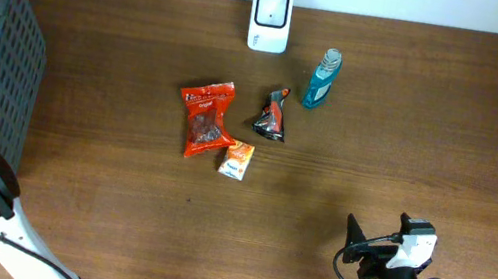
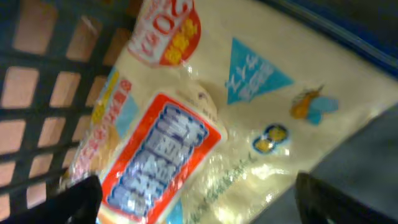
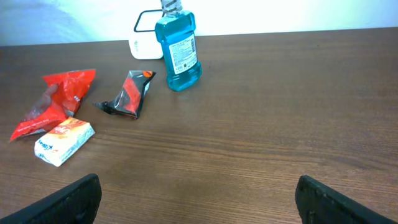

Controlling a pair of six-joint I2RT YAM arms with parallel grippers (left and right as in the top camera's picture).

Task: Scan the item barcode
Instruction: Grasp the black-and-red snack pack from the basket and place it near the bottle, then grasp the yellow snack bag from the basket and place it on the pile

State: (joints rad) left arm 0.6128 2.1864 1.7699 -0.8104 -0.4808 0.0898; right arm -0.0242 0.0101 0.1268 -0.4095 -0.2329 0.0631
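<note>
Dark brown wood grain with a smooth matt finish is seen across the desk (image 1: pixel 435 120), which is bounded at the far edge by a plain white wall. At the left edge a dark grey plastic basket (image 1: pixel 9 59) with a square lattice wall is placed. Inside it, a glossy cream plastic bag (image 2: pixel 249 106), crinkled and printed with a red-bordered blue label and a round red sticker, is shown lying against the lattice in the left wrist view. The left end effector (image 2: pixel 199 205) is held just over this bag with its black fingers (image 2: pixel 81 199) spread wide apart and closed on nothing. A white rounded-rectangular barcode scanner (image 1: pixel 270 19) is stood upright at the far middle of the desk. Just to its right a translucent blue liquid bottle (image 1: pixel 322 79) with a paper label is stood. Nearer the middle, a crumpled red foil snack bag (image 1: pixel 205 117), a small black-and-red twisted wrapper (image 1: pixel 273 115) and a small orange-and-white block-shaped packet (image 1: pixel 236 160) are laid flat; the packet is touching the red bag's lower corner. The right end effector (image 3: pixel 205 205) is held low over bare wood, well apart from these items, with its fingers spread wide and nothing gripped.
</note>
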